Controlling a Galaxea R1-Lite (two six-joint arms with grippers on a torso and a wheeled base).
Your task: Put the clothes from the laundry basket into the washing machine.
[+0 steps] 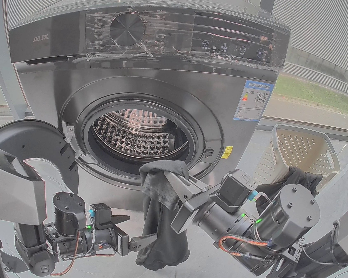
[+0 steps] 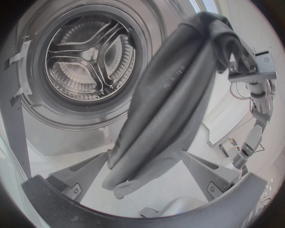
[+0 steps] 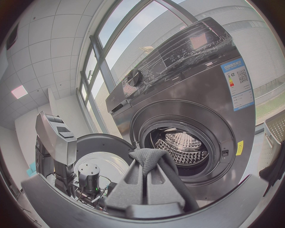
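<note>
A dark grey garment (image 1: 160,222) hangs in front of the washing machine (image 1: 147,80), just below its open drum (image 1: 137,135). My right gripper (image 1: 170,177) is shut on the garment's top end (image 3: 151,156), level with the lower rim of the opening. My left gripper (image 1: 143,235) sits low and is open; in the left wrist view the hanging garment (image 2: 172,98) drops between its spread fingers (image 2: 89,169). The beige laundry basket (image 1: 301,154) stands to the right of the machine with another dark cloth (image 1: 300,176) draped over its front rim.
The round machine door (image 1: 31,150) is swung open to the left, behind my left arm. The drum looks bare inside. Pale floor lies in front of the machine, and windows run behind it. The basket's side (image 3: 273,139) is near my right arm.
</note>
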